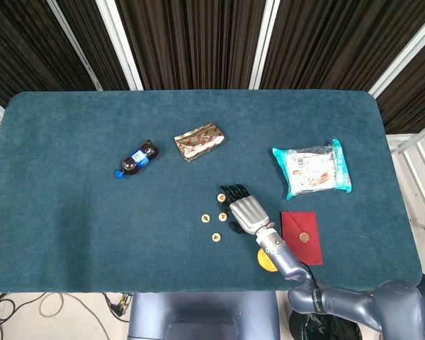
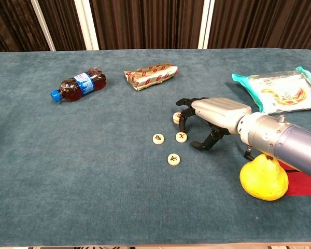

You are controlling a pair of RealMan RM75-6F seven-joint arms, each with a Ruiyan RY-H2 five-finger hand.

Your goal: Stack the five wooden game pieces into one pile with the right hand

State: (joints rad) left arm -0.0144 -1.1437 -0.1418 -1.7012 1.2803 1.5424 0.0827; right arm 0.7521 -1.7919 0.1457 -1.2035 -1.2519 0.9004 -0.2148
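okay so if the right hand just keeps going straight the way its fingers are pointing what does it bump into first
Most likely the game piece right at the fingertips of the right hand, the farthest of the four pieces visible. Beyond it along roughly that line lies the gold snack wrapper. Depth is hard to judge; the fingers may already touch the piece.

- Bare desk [image 2: 93, 171] lies left of the pieces [image 2: 169, 142].
- The pear [image 2: 263, 177] and red envelope [image 1: 302, 236] crowd the right arm's near side.
- Bottle [image 2: 76, 85], gold packet [image 2: 150, 75] and snack bag [image 2: 280, 92] lie well apart, farther back.
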